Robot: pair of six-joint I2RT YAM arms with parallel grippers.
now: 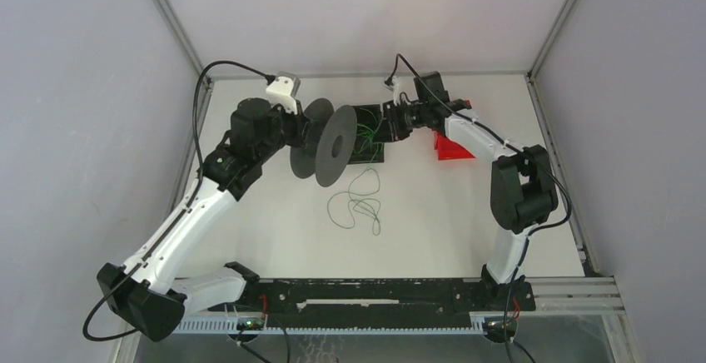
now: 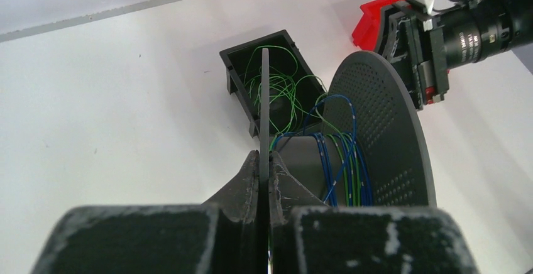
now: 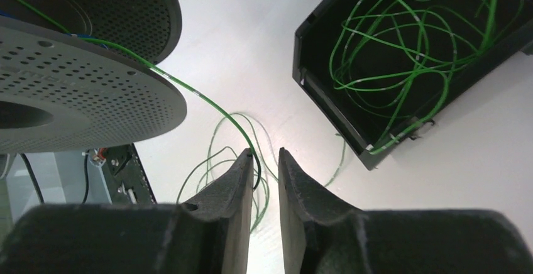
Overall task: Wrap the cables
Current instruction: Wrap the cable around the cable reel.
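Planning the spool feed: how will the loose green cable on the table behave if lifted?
Probably floppy: the green cable lies in loose, irregular loops and curves limply from the spool to the right gripper. Likely very light, being so thin. It may tangle, since its loops cross one another.

- Spool: dark grey, flanges dotted with neat rows of tiny holes.
- Cables: bright green with sparse pale bands; a few on the spool hub blue, banded white.
- Box: black inside and out.
- Block: plain bright red.
- Table: plain white.
- Arms: white shells, black joints and cords.
- Walls: pale grey, unpatterned.
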